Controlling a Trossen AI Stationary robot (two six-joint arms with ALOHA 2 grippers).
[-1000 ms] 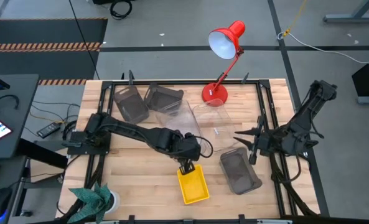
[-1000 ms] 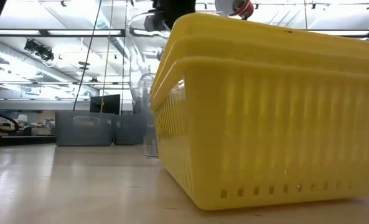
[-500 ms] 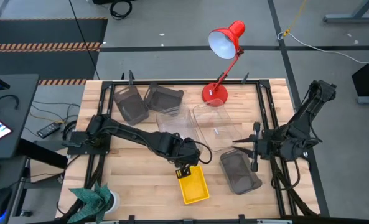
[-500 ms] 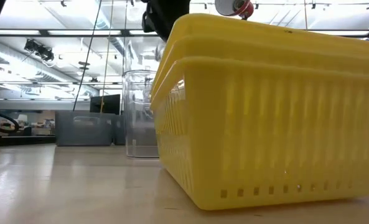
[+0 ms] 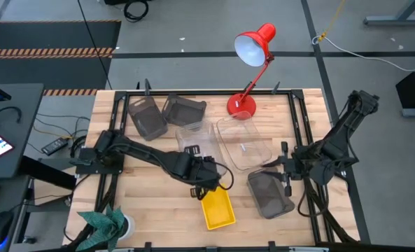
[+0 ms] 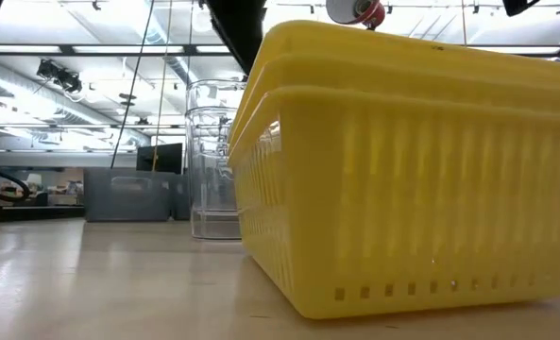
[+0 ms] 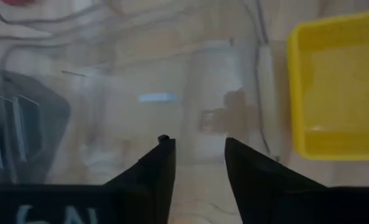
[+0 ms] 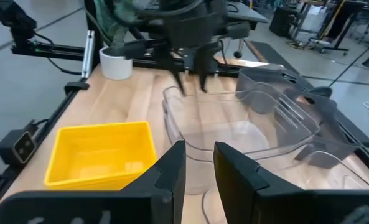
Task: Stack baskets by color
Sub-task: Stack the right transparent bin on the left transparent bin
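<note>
My left gripper (image 5: 206, 187): fingers parted, empty, above yellow baskets (image 5: 216, 208); clear basket (image 5: 243, 144) just beyond. My right gripper (image 5: 285, 175): partly open, empty, beside grey basket (image 5: 269, 194).

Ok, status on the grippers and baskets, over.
Left gripper open, empty, beside yellow stack. Right gripper empty, near grey basket. Clear baskets unstacked mid-table. Nothing blocking.

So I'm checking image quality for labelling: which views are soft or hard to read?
Left wrist view: blurred, clear basket smeared. Right wrist view: far left gripper blurred, yellow basket sharp. Low view: yellow basket blocks most of the scene. High view: even light.
</note>
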